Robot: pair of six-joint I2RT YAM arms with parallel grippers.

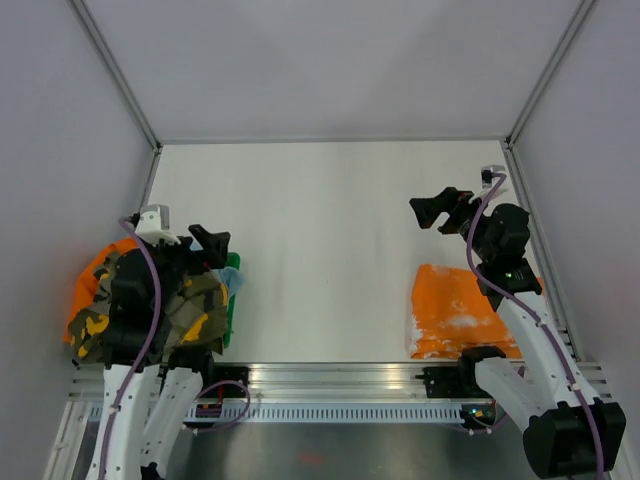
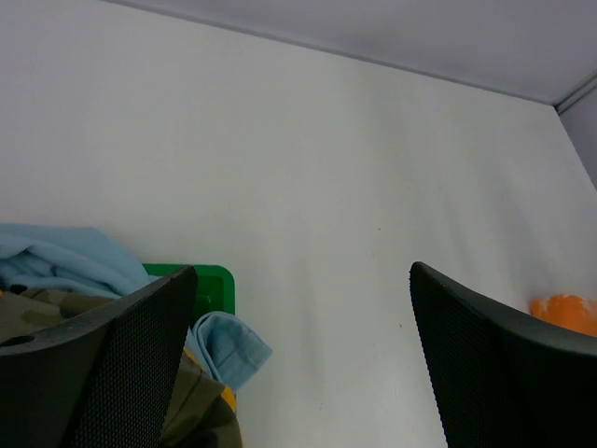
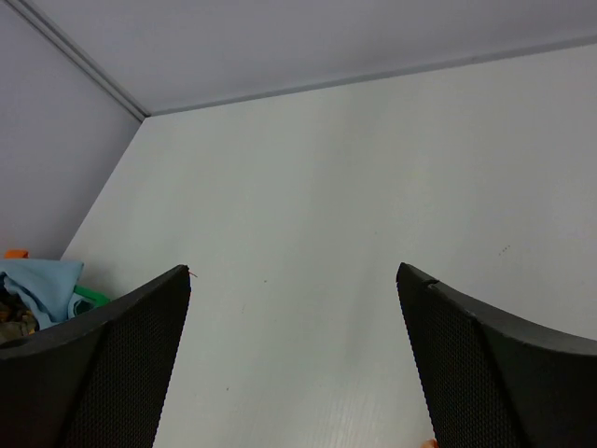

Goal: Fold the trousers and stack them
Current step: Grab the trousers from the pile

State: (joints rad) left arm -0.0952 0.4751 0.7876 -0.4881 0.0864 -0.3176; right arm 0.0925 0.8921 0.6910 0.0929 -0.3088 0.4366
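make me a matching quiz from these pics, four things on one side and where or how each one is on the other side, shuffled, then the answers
Column one
1. olive camouflage cloth trousers
2. folded orange cloth garment
3. light blue cloth garment
4. right gripper

Column two
A. jaws open over the bare white table
B. lying flat at the near right
C. crumpled, the largest piece in the near-left heap
D. poking out beside the green panel

Pairs: 1-C, 2-B, 3-D, 4-A
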